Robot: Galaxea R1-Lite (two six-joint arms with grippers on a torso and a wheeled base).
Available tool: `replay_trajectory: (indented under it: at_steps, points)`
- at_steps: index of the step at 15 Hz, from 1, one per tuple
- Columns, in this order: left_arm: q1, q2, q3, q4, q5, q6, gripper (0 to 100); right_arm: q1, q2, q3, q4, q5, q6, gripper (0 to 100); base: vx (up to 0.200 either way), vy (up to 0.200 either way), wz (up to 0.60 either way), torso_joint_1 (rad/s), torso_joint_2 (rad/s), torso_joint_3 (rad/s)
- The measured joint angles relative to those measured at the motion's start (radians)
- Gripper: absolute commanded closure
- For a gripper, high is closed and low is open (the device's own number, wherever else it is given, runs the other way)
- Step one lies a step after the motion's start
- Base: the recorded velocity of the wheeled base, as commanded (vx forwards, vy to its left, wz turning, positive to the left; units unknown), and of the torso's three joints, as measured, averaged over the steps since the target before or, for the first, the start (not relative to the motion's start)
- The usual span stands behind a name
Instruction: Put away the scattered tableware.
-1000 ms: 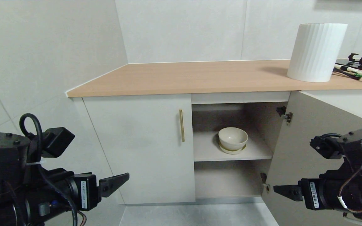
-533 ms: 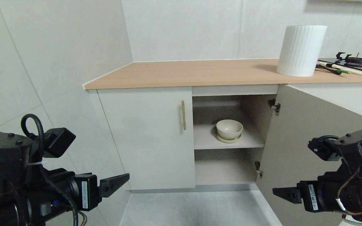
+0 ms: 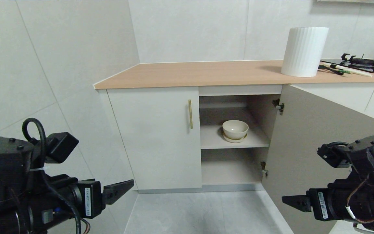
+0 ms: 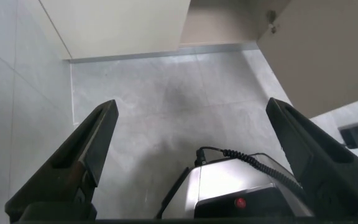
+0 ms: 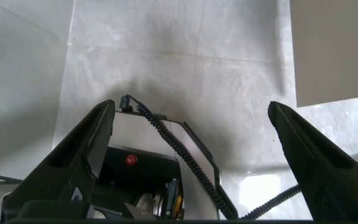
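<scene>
Your left gripper (image 4: 191,109) and right gripper (image 5: 192,109) both hang spread wide, holding nothing; the bowl (image 3: 235,128) sits on a saucer (image 3: 234,140) on the cabinet shelf (image 3: 213,141), centre frame.

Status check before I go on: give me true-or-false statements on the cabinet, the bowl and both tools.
1. The cream ceramic bowl sits on the cabinet's upper shelf. True.
2. Both cabinet doors stand open. False: the left door with the brass handle is shut; the right door is open.
3. The left tool grips that bowl. False: it is open and empty.
4. The white ribbed cylinder stands on the wooden countertop. True.
5. The right tool is shut. False: it is open and empty.
</scene>
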Motion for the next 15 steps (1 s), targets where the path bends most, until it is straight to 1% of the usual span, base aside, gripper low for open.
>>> replay_trajectory:
  at_steps: [2,8,11,15]
  points:
    - [0.0,0.0,0.001,0.0,0.0,0.0,0,0.0,-0.002,-0.001,0.027,0.0,0.0,0,0.0,0.0,0.0,0.0,0.0,0.0]
    - [0.0,0.0,0.0,0.0,0.0,0.0,0,0.0,-0.01,-0.003,0.035,-0.009,-0.015,0,0.0,0.0,0.0,0.0,0.0,0.0]
    - [0.0,0.0,-0.001,0.0,0.0,0.0,0,0.0,-0.012,-0.005,0.078,-0.01,-0.015,0,0.0,-0.2,0.0,0.006,0.01,0.002]
    - [0.0,0.0,-0.002,0.0,0.0,0.0,0,-0.002,-0.043,-0.017,0.142,-0.01,-0.049,0,0.0,-0.2,0.0,0.011,0.0,0.004]
